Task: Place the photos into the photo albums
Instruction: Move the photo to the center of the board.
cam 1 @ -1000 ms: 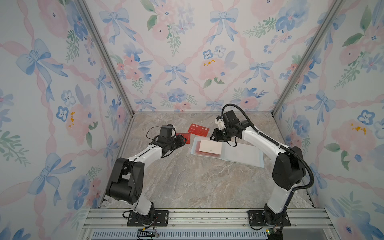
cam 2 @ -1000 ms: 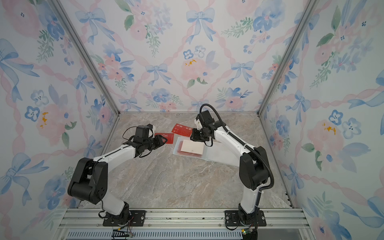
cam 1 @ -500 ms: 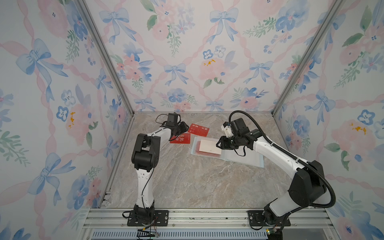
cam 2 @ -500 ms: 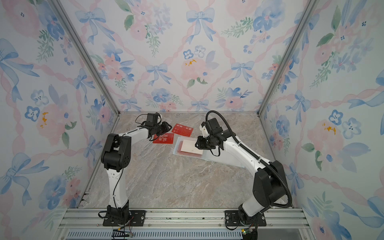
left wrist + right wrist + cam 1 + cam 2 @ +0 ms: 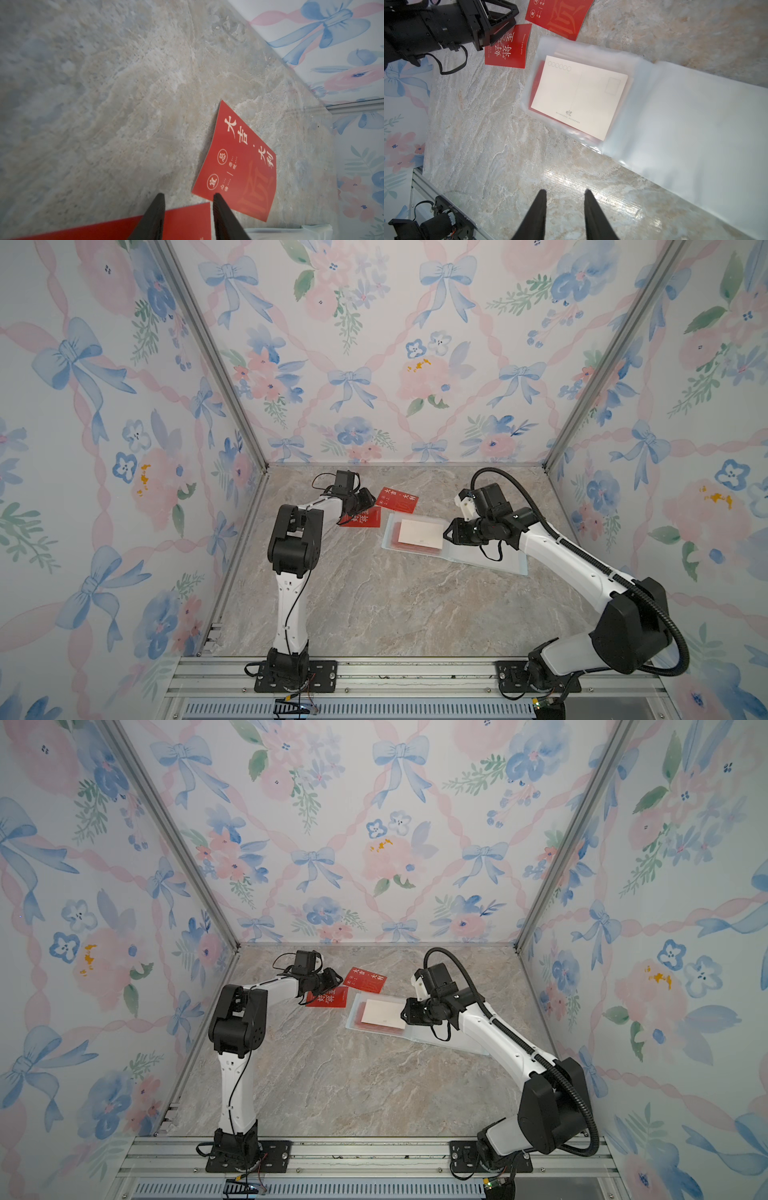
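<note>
The photo album (image 5: 486, 562) (image 5: 446, 1040) (image 5: 685, 124) lies open on the marble table. A whitish card back (image 5: 419, 534) (image 5: 579, 97) sits in its left clear sleeve over red cards. Two red photos lie loose to the album's left: one near the back (image 5: 397, 499) (image 5: 365, 979) (image 5: 239, 166) and one nearer (image 5: 361, 517) (image 5: 328, 997) (image 5: 508, 47). My left gripper (image 5: 372, 504) (image 5: 188, 196) hovers open over the nearer red photo (image 5: 187, 224). My right gripper (image 5: 446, 533) (image 5: 565, 192) is open and empty at the album's middle.
Floral walls close in the back and both sides, with metal corner posts (image 5: 216, 364). The aluminium base rail (image 5: 374, 676) runs along the front edge. The left arm's elbow (image 5: 295, 539) reaches forward near the left wall.
The left arm has stretched forward and its gripper has shifted toward the back over the red photos. The right gripper has drawn back from the album's far edge to its middle.
</note>
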{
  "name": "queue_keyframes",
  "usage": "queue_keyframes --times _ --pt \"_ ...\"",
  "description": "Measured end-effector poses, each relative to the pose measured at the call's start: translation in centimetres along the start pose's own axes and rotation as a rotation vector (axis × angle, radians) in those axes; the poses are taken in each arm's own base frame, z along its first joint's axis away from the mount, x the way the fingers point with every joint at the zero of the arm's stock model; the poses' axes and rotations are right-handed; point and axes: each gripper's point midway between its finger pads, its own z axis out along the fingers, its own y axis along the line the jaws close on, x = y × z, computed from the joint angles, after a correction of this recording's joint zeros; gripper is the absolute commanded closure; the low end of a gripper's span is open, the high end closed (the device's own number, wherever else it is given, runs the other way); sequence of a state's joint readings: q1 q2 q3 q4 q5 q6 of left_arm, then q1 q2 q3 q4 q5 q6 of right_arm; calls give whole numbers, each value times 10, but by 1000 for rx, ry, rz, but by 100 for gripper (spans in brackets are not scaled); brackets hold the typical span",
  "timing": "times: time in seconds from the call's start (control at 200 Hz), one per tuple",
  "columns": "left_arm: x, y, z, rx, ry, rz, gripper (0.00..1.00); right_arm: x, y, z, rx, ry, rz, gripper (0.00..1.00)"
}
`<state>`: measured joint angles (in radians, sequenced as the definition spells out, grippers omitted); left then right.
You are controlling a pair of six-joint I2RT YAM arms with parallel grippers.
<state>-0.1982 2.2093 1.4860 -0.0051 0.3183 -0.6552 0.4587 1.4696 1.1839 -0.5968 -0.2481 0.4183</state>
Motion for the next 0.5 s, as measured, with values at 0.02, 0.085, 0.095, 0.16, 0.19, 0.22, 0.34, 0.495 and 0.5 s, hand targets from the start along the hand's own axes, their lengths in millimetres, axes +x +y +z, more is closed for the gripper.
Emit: queue_keyframes --times 0.02,0.085,0.095,0.16,0.19,0.22,0.34,0.495,0.5 --pt "2 1 -2 -2 2 1 58 0 0 0 0 0 0 68" --pt "11 4 -10 -10 13 2 59 0 0 0 0 0 0 68" --pt "12 4 -11 -11 15 3 59 0 0 0 0 0 0 68" --pt "23 6 -19 -18 28 6 59 0 0 0 0 0 0 68" --pt "27 7 -22 -21 34 9 59 0 0 0 0 0 0 68" --pt "32 7 -25 -22 42 10 59 0 0 0 0 0 0 68" --pt "56 7 -39 -31 70 27 59 0 0 0 -1 0 0 68" --pt "90 11 -62 -54 105 38 59 3 0 3 -1 4 -2 68" --pt "90 12 -62 -55 105 38 58 3 0 3 -1 5 -2 68"
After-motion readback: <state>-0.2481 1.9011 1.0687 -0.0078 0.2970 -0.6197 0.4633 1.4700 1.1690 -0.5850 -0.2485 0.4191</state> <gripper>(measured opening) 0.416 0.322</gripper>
